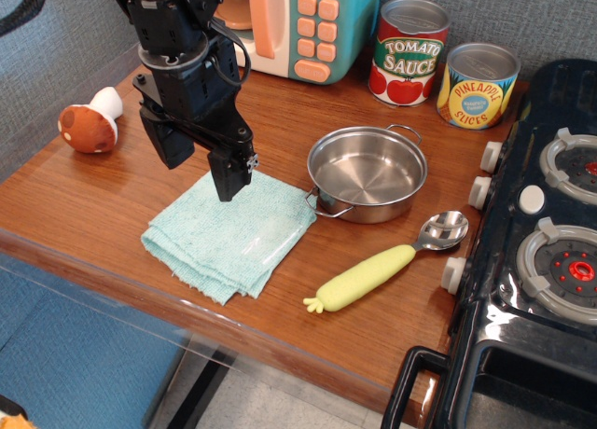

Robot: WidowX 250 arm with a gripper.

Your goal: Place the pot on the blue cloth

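The pot [367, 172] is a shallow shiny steel pot with two wire loop handles. It stands empty on the wooden table, just right of the blue cloth [229, 235], with its near-left handle at the cloth's right corner. The cloth is a folded aqua towel lying flat with nothing on it. My gripper [201, 163] is black and hangs over the cloth's far-left edge, left of the pot and apart from it. Its fingers [229, 175] are spread and hold nothing.
A tomato sauce can [409, 53] and a pineapple can [478, 86] stand behind the pot. A spoon with a yellow handle [387, 266] lies in front of it. A toy stove [536, 252] is at the right, a toy mushroom [90, 121] at the left, and a toy microwave [303, 23] at the back.
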